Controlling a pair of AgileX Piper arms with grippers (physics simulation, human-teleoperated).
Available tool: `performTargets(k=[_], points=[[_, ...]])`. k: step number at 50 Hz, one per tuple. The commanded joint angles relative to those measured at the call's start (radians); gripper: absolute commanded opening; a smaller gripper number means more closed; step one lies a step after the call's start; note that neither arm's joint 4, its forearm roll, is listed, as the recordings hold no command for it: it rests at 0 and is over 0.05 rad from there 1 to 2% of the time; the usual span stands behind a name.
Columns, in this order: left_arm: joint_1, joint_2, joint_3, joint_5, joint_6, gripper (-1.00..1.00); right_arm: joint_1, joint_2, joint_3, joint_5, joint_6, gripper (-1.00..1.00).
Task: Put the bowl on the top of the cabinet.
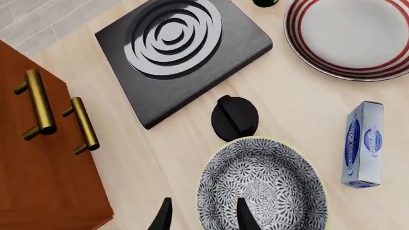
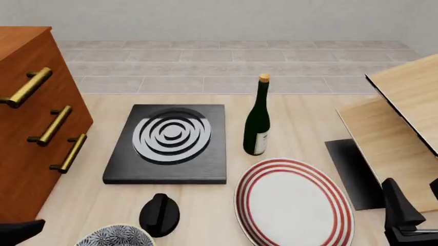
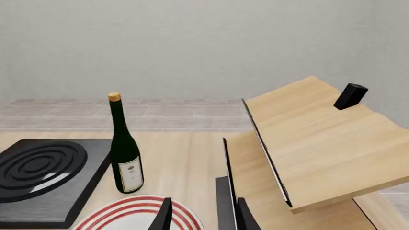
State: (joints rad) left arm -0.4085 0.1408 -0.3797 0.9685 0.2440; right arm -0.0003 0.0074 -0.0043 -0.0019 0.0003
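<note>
The bowl (image 1: 262,187), navy-and-white floral inside with a pale rim, sits on the table near its front edge, and only its top edge shows in the front view (image 2: 115,234). My left gripper (image 1: 203,218) is open and hangs over the bowl's rim on the cabinet side, with one finger (image 1: 246,215) over the inside and the other outside. I cannot tell whether it touches. The reddish-brown cabinet (image 1: 45,182) with brass handles stands at the left (image 2: 20,56). My right gripper (image 3: 204,218) is open and empty at the front right (image 2: 414,199).
A black hob plate with silver rings (image 2: 170,141) lies mid-table, with a black knob-like disc (image 2: 159,214) in front of it. A green wine bottle (image 2: 258,123) stands beside a red-ringed white plate (image 2: 291,202). A blue-white box (image 1: 363,143) lies by the bowl. Slanted light-wood boards (image 2: 397,128) stand at the right.
</note>
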Motion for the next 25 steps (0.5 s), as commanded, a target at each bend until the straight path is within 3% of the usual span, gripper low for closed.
performTargets(k=[1,25], points=[[0.018,0.003,0.060,-0.045,0.025,1.00,0.000,0.000,0.000,0.000,0.000,1.00],[0.057,0.052,0.159,-0.158,0.076,1.00,0.000,0.000,0.000,0.000,0.000,1.00]])
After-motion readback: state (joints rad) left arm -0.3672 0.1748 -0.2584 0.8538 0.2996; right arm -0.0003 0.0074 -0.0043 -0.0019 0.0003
